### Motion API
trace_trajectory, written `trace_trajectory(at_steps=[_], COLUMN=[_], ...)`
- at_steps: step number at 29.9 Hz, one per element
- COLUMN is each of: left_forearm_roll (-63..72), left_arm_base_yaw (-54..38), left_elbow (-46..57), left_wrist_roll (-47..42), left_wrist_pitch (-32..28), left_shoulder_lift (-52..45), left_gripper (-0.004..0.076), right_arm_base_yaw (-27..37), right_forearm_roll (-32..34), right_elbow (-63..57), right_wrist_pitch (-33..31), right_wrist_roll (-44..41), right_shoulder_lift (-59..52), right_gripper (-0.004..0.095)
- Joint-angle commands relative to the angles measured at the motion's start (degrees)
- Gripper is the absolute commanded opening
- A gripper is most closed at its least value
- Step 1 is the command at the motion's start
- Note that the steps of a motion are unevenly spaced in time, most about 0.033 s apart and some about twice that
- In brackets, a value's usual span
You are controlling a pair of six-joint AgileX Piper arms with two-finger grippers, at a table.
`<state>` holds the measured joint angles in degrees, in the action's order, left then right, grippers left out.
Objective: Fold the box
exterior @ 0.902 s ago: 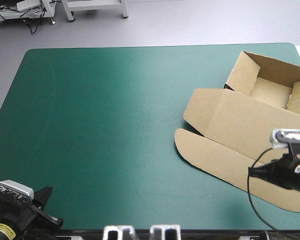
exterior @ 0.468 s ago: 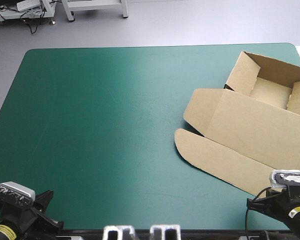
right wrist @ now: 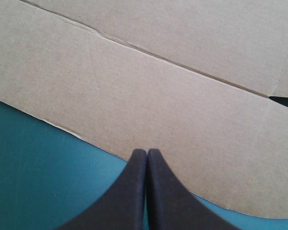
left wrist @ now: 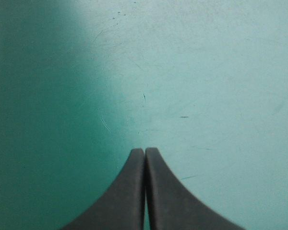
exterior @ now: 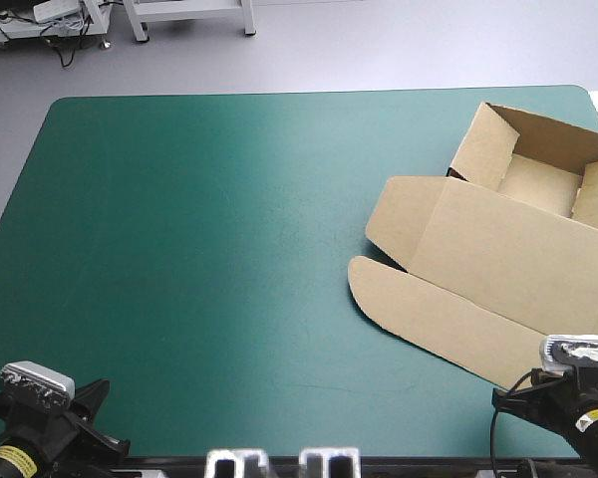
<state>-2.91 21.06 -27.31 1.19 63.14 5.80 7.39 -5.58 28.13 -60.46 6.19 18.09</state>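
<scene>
The brown box (exterior: 498, 249) lies at the table's right side, an open tray with raised walls at the far right and its lid flat toward the near edge. In the right wrist view the lid's front flap (right wrist: 173, 105) fills the area ahead of my right gripper (right wrist: 146, 152), which is shut, empty, and over the flap's near edge. My right gripper (exterior: 518, 398) sits at the near right corner. At the near left corner my left gripper (exterior: 95, 413) is far from the box. Its fingers (left wrist: 144, 152) meet in one point over bare teal-green cover.
The teal-green table (exterior: 199, 249) stretches wide between the two arms, with the box only on its right part. The table's near edge (exterior: 279, 460) runs just behind both grippers.
My right arm has drawn back off the lid toward the near right corner of the table. The left arm has slid slightly nearer the near edge. The box has not moved.
</scene>
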Motion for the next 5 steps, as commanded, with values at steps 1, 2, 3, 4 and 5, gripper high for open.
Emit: trace_trajectory(at_steps=[1, 2, 3, 4, 5], left_forearm_roll=[0.1, 0.1, 0.1, 0.1, 0.1], left_arm_base_yaw=[0.2, 0.2, 0.2, 0.2, 0.2], left_elbow=[-1.3, -1.3, -1.3, -1.3, -1.3], left_wrist_roll=[-0.2, -0.2, -0.2, -0.2, -0.2], left_wrist_pitch=[-3.9, -3.9, -3.9, -4.0, -4.0], left_shoulder_lift=[1.0, 1.0, 1.0, 1.0, 1.0], left_gripper=[-0.0010, -0.0010, -0.0010, -0.0010, -0.0010], right_arm_base_yaw=[-0.1, -0.1, -0.1, -0.1, -0.1], right_forearm_roll=[-0.3, -0.3, -0.3, -0.3, -0.3], right_elbow=[1.5, 1.5, 1.5, 1.5, 1.5], right_wrist_pitch=[2.8, 2.8, 2.8, 2.8, 2.8], right_wrist_roll=[-0.1, -0.1, -0.1, -0.1, -0.1], right_shoulder_lift=[0.6, 0.6, 0.6, 0.6, 0.6], right_gripper=[-0.0015, -0.0015, -0.0015, -0.0015, -0.0015])
